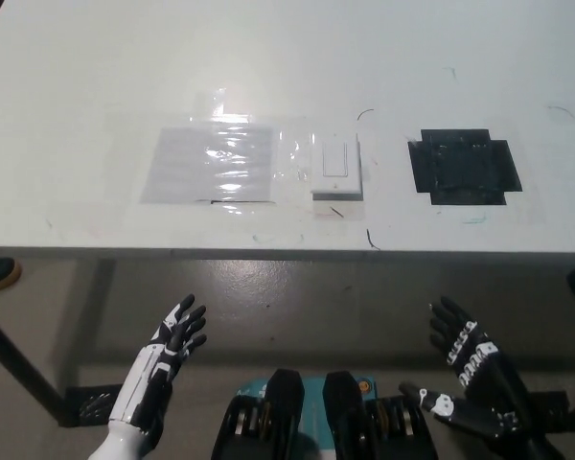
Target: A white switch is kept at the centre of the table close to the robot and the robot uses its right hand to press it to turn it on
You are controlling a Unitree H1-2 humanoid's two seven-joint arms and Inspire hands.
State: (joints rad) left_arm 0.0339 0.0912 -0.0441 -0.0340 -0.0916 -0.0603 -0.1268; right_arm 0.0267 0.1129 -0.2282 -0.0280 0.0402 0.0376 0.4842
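Looks like a lab or test room to me. I'm facing a plain white table (96,77) with a black tape patch (465,168) and clear taped sheet (211,163), pen marks, bare concrete floor (268,297) below.

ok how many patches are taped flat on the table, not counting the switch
2. A shiny clear sheet lies left of the switch, its edge reaching the switch; a black patch lies to the switch's right, apart from it. Nothing seems hidden.

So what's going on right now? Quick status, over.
Right robot hand open, below the table edge. Left robot hand open, resting low. White switch untouched on table. Nothing blocking it.
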